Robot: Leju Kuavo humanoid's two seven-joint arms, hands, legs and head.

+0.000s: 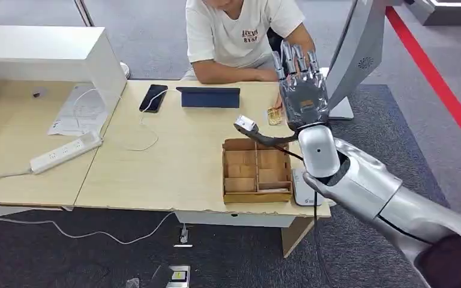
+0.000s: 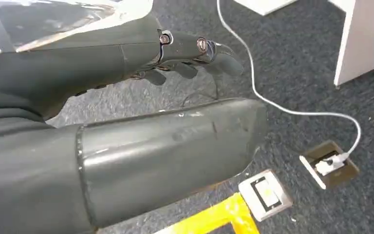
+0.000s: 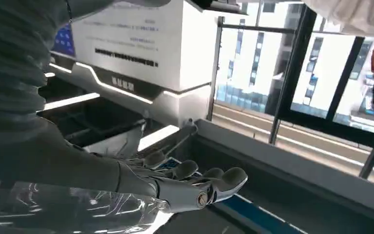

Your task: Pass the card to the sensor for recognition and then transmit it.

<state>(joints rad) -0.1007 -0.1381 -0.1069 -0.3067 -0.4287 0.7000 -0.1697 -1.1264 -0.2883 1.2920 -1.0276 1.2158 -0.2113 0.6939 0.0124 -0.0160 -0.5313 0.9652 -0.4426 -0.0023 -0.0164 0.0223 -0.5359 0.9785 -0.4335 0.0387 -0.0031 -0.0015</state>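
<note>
Raised right robot hand (image 1: 301, 90) half-hiding card (image 1: 274, 116).

Very little here can be read. The person's white T-shirt (image 1: 240, 30) across the table from me carries a small dark print on the chest in two short lines, too blurred for me to make out the letters. A sheet of paper (image 1: 75, 114) on the far left part of the table bears fine print that I cannot read. In my right wrist view, a white panel (image 3: 141, 44) shows rows of dark characters, also too small to read.
</note>
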